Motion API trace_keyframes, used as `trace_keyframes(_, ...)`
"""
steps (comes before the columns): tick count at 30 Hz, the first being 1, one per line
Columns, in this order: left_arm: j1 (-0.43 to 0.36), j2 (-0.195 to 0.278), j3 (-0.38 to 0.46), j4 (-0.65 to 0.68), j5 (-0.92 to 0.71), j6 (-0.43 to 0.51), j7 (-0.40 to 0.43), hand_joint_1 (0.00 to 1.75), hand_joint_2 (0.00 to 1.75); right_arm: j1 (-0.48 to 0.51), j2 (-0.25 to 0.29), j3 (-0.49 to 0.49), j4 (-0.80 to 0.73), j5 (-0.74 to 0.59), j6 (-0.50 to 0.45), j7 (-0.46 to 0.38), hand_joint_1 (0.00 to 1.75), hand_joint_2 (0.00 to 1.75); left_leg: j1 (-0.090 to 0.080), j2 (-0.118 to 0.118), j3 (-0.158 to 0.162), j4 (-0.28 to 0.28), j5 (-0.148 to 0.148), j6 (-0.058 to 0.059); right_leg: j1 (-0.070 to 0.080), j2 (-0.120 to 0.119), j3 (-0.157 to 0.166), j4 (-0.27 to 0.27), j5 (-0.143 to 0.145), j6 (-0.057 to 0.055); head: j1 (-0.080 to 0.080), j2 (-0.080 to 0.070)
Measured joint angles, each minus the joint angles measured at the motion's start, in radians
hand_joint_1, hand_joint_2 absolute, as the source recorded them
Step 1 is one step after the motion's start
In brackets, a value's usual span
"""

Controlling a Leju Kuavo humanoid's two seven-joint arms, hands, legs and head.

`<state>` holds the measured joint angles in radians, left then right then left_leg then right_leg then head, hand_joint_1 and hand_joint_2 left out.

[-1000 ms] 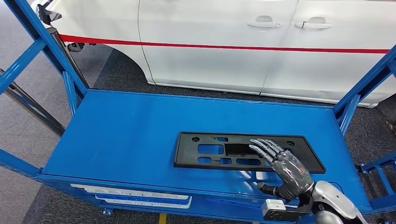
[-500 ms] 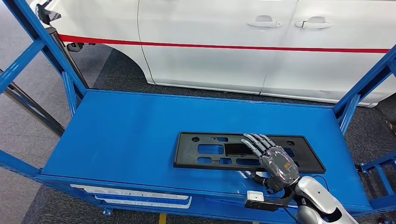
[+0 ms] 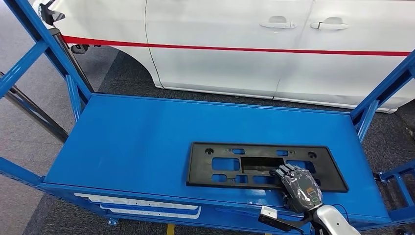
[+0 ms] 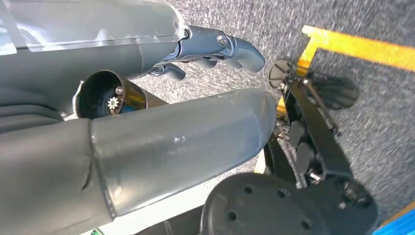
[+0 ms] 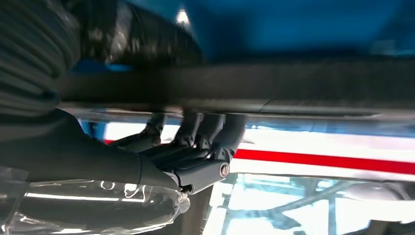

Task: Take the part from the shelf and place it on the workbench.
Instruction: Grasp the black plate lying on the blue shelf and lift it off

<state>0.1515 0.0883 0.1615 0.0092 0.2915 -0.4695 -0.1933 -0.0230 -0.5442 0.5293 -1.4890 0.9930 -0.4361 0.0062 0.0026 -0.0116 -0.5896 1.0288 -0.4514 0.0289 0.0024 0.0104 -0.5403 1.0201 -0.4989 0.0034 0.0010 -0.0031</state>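
Part (image 3: 266,167) lay flat on the blue shelf (image 3: 137,142) near its front edge, gripped at that near edge by the right robot hand (image 3: 297,187) (fingers curled over the rim, seemingly for lifting), left robot hand (image 4: 215,49) hung empty, fingers extended.

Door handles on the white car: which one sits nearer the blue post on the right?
The right-hand door handle; the other handle sits further left, away from the blue post.
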Motion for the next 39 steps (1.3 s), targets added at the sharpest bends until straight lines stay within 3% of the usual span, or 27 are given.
trace_keyframes(7,-0.002,0.019,0.004,0.0,0.012,-0.005,0.003,0.0,0.0,0.086,-0.037,-0.051,-0.077,-0.011,0.0,0.014,1.75,1.75,0.0,0.002,0.001,0.0,-0.001,-0.001,0.0,0.002,0.0,0.0,0.0,0.0,0.0,0.0)
trace_keyframes(17,-0.002,0.024,0.004,0.0,0.011,-0.004,0.0,0.0,0.0,0.113,-0.05,-0.067,-0.1,-0.022,0.0,0.013,1.75,1.75,0.0,0.002,0.001,0.0,-0.001,-0.001,0.0,0.002,0.0,0.0,0.0,0.0,0.0,0.0)
trace_keyframes(20,-0.001,0.009,-0.004,0.0,-0.024,0.016,-0.02,0.0,0.0,0.115,-0.064,-0.091,-0.099,-0.065,0.02,-0.035,1.75,1.75,0.0,0.001,0.0,0.0,-0.001,-0.001,0.0,0.002,0.0,0.0,0.0,0.0,0.0,0.0)
trace_keyframes(22,-0.01,-0.013,-0.03,0.0,-0.082,0.048,-0.031,0.0,0.0,0.07,-0.07,-0.11,-0.065,-0.105,0.056,-0.128,1.75,1.75,-0.001,0.004,-0.002,0.0,-0.001,-0.001,0.0,0.005,0.0,0.0,0.001,0.0,0.0,0.0)
trace_keyframes(24,-0.041,-0.041,-0.074,0.0,-0.159,0.089,-0.014,0.0,0.0,-0.037,-0.057,-0.11,0.018,-0.131,0.098,-0.251,1.75,1.75,-0.001,0.008,-0.004,0.0,0.0,-0.001,-0.001,0.01,-0.002,0.001,0.004,0.001,0.0,0.0)
trace_keyframes(27,-0.116,-0.09,-0.142,-0.001,-0.244,0.136,0.044,0.0,0.0,-0.248,0.015,-0.073,0.185,-0.146,0.147,-0.382,1.75,1.75,-0.001,0.011,-0.006,0.0,0.007,0.001,-0.001,0.012,-0.008,0.001,0.01,0.003,0.0,0.0)
trace_keyframes(30,-0.168,-0.126,-0.17,-0.002,-0.263,0.144,0.051,0.0,0.0,-0.361,0.077,-0.026,0.26,-0.147,0.156,-0.352,1.75,1.75,-0.001,0.004,-0.007,0.0,0.013,0.002,-0.002,0.003,-0.009,0.002,0.012,0.003,0.0,0.0)
trace_keyframes(34,-0.155,-0.134,-0.173,-0.003,-0.268,0.136,0.015,0.0,0.0,-0.376,0.088,0.002,0.257,-0.163,0.134,-0.294,1.75,1.75,-0.001,-0.002,-0.009,0.0,0.013,0.001,-0.002,-0.002,-0.007,0.003,0.012,0.003,0.0,0.0)
trace_keyframes(39,-0.11,-0.118,-0.173,-0.002,-0.279,0.108,-0.034,0.0,0.0,-0.335,0.086,-0.006,0.133,-0.265,0.077,-0.376,1.75,1.75,-0.001,0.0,-0.013,0.0,0.012,0.0,-0.002,0.001,-0.014,0.003,0.01,0.001,0.0,0.0)
